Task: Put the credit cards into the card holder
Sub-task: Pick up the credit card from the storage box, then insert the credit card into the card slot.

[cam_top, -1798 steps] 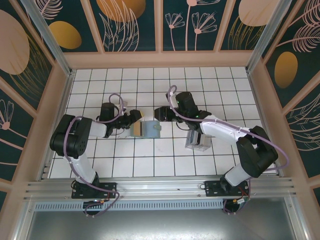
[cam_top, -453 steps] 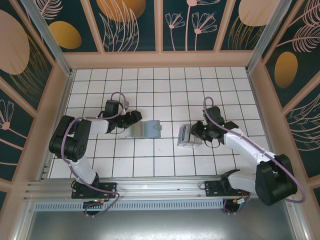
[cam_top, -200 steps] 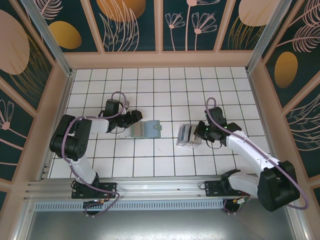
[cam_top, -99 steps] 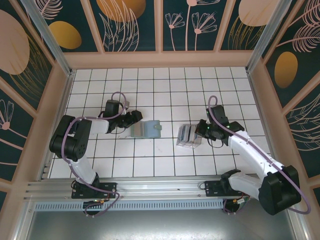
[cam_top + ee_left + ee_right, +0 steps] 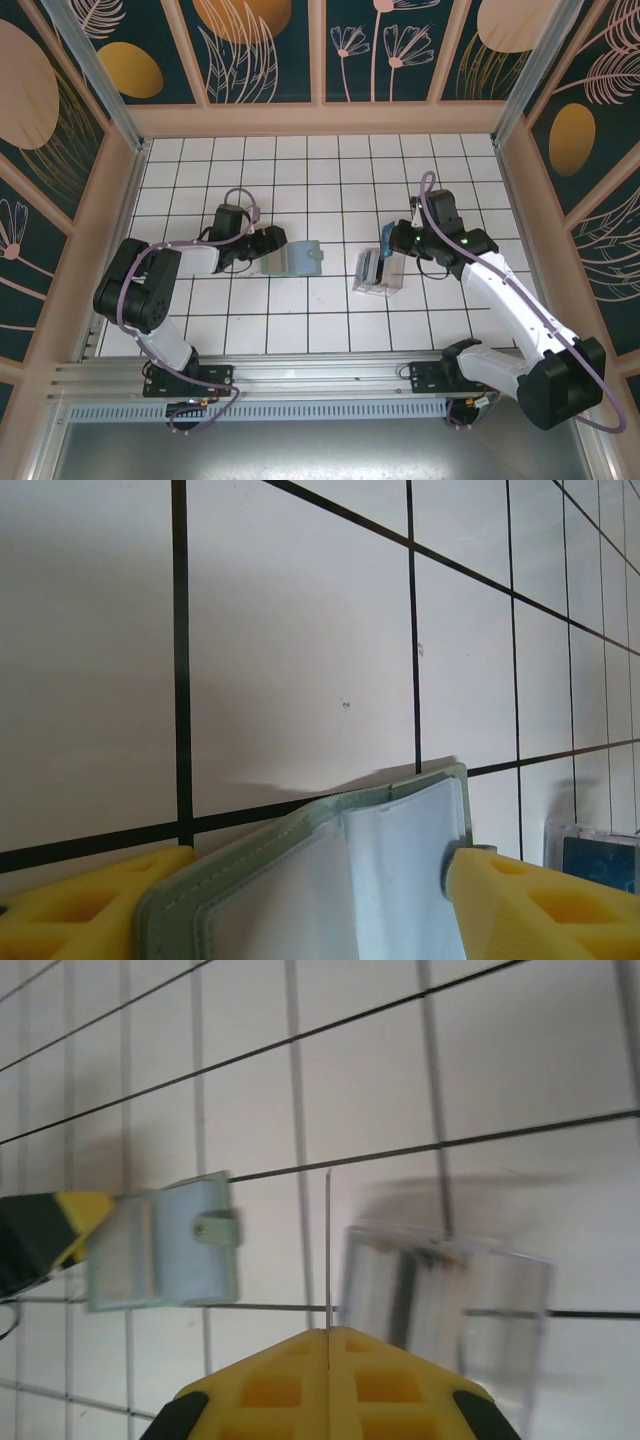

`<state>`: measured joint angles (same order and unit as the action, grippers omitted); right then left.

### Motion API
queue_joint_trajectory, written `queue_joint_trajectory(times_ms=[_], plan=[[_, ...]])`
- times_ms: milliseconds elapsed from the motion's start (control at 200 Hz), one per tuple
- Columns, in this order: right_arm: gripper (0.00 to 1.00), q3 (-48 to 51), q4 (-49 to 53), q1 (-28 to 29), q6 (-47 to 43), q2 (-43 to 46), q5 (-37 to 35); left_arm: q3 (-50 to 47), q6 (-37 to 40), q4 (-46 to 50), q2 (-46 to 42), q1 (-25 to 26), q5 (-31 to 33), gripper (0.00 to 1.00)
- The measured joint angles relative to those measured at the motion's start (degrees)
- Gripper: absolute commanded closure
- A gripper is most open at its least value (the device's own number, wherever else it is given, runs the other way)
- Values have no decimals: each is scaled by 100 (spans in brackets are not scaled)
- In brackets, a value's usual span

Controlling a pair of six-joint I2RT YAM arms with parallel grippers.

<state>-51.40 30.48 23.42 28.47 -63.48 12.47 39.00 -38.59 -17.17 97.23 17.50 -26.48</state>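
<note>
At the holder's left edge, the left gripper (image 5: pixel 268 243) has its yellow fingers (image 5: pixel 85 905) spread wide. They straddle the edge of the grey-green holder (image 5: pixel 293 258), not yet gripping it. The holder lies open and flat on the white tiled table (image 5: pixel 330 305), pale blue inside, with its small tab pointing right. Right of the holder, well apart, sits a translucent box (image 5: pixel 379 275). The right gripper (image 5: pixel 393 240) hangs right of the holder too, above the box's far end, its fingers (image 5: pixel 260 1385) closed tight on one card (image 5: pixel 386 240). The card stands upright. From the right wrist it appears edge-on, a thin line rising from between the fingertips. It is held clear of the box.
</note>
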Motion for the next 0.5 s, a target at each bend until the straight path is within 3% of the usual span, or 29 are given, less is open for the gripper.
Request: queue_joint_trajectory(times_ms=[165, 275, 500], plan=[[100, 81, -1126, 457, -87, -861, 962, -155, 0, 146, -229, 0, 76, 29], [100, 52, -1735, 949, -160, -1709, 1390, -214, -59, 413, -457, 9, 221, 17], [100, 9, -2894, 1193, 17, -2975, 2118, -581, -186, 896, -1071, 0, 651, 20]])
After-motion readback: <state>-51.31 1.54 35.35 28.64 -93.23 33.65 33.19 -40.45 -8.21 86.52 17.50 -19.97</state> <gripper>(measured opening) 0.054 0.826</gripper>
